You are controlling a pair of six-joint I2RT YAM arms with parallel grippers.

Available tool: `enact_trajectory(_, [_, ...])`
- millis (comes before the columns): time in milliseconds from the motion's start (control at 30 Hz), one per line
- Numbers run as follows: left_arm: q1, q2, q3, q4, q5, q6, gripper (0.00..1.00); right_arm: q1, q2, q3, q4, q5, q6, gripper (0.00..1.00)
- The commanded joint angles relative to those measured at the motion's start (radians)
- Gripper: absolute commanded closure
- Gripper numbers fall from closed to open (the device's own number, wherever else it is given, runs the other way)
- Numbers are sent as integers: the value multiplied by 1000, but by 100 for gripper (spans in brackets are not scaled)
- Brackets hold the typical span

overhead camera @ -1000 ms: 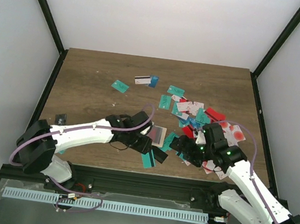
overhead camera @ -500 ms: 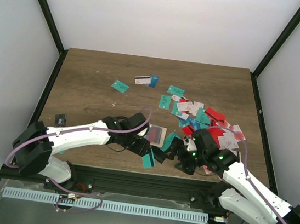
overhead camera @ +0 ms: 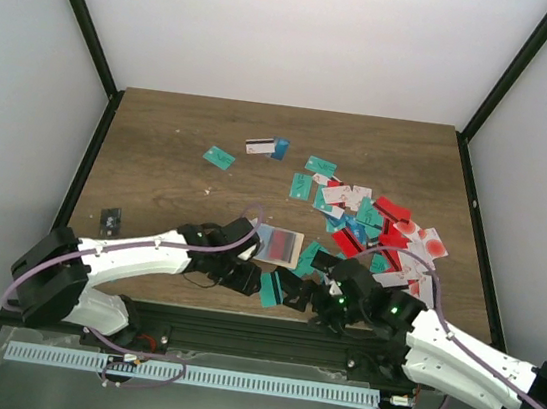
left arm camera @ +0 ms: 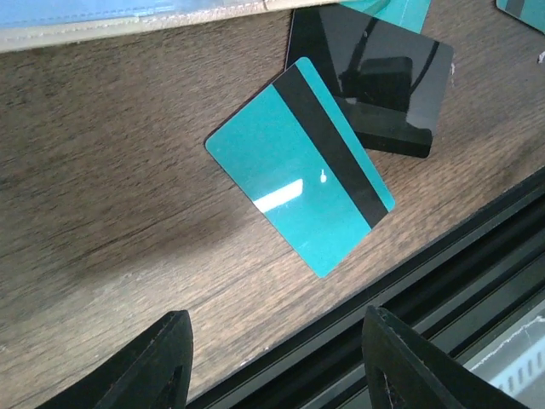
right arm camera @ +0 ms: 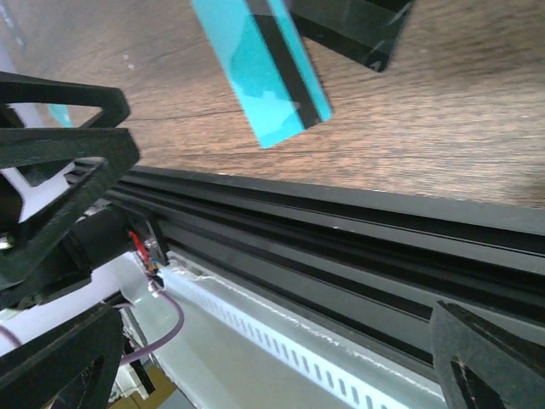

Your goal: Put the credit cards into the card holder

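Left wrist view — left gripper (left arm camera: pixel 281 365) spread wide near teal card (left arm camera: pixel 300 166), right gripper (right arm camera: pixel 272 362) also agape.

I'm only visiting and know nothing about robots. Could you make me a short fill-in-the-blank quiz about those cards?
The striped card nearest the left fingers is coloured ___.
One corner of it lies on top of a glossy card coloured ___.
The left fingers are spread apart and hold ___.
Missing words: teal; black; nothing.

white arms (overhead camera: pixel 136 252), black joints (overhead camera: pixel 48 271), purple cables (overhead camera: pixel 13 283)
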Motion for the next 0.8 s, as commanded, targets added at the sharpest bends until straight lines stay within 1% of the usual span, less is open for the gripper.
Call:
enact_trajectory(0, [8,21,-19,143,19,-7,44,34,11,-36,64,68,88,0])
enact_trajectory(67, [16,57,-13,177,31,17,43,36,27,-40,26,77,99,0])
enact_trajectory(300, [53,163,21,228,37,103,43,55,33,-112,109,75,159,0])
enact_trajectory(467, [75,201,12,277,43,143,43,61,50,-118,104,82,165,0])
enact_trajectory(600, [79,222,12,295,60,179,43,74,60,-169,173,65,198,1])
enact_trajectory(767, [77,256,2,337,123,191,43,88,62,-212,255,79,241,1])
